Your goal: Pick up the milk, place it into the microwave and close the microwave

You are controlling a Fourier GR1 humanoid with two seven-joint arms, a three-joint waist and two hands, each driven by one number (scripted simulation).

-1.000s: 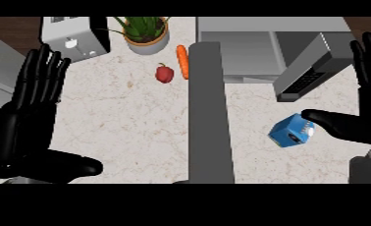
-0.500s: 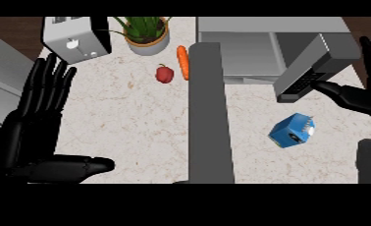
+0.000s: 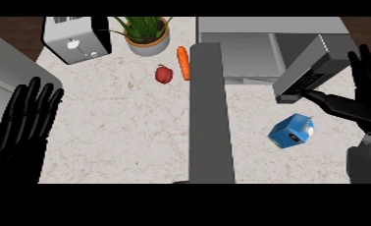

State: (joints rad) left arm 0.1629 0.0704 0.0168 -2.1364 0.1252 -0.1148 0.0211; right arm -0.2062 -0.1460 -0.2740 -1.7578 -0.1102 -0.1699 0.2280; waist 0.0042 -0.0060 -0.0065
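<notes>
- Pale speckled stone counter [image 3: 123, 122] fills most of the head view, with a strip of dark brown wood beyond its far edge at both upper corners.
- At the far right of the counter stands the grey microwave [image 3: 243, 48]. Its door [image 3: 308, 72] is swung open toward the near side, and its cavity shows as a plain grey box.
- The milk [image 3: 292, 131], a blue carton lying tilted, rests on the counter in front of the microwave, just nearer than the lower end of the keypad panel and clear of it.
- The right hand [image 3: 357, 109] comes in at the edge to the right of the microwave. Its fingers are straight and spread upward and hold nothing.
- Its thumb [image 3: 330, 102] stretches left toward the keypad panel's lower end; I cannot tell whether the two touch.
- The milk lies below and left of that thumb, near the hand but apart from it.
- The open door, seen as a tall dark grey bar [image 3: 210, 122], runs from the microwave's left front corner down to the near edge of the counter.
- Left of the microwave lie an orange carrot [image 3: 183, 63] and, beyond it, a red pepper [image 3: 164, 74].
- Farther left stand a potted plant [image 3: 147, 36] and then a silver toaster [image 3: 76, 45].
- The left hand [image 3: 29, 117] rests far left of the microwave at the near left edge, its fingers straight, apart and pointing up.
</notes>
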